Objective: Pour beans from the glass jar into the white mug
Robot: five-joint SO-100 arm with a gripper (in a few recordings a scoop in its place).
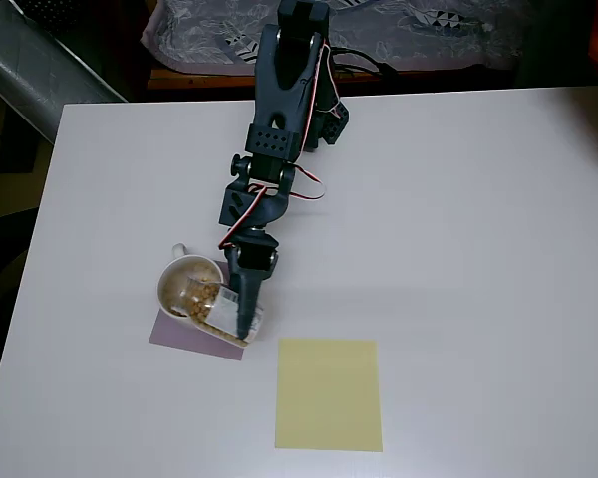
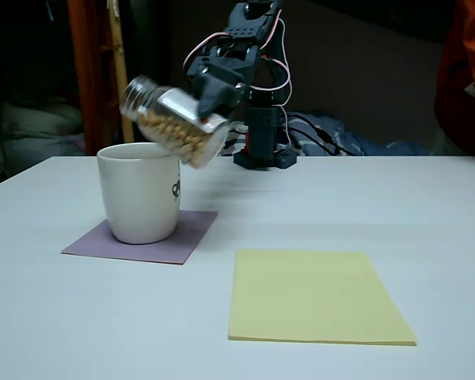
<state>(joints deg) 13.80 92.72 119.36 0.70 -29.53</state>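
Glass jar tilted above white mug

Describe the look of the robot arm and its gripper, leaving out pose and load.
The arm is built of dark blue-black plastic blocky segments with rows of small holes. Thin red, white and dark wires loop between its joints. The gripper is the same dark colour, ending in narrow fingers.

Evenly lit from above, desk bright, slightly washed out in overhead view. Soft faint shadows only. Dark, murky background in fixed view. Slight softness overall, small glint on glass jar rim. No edge distortion noticed.
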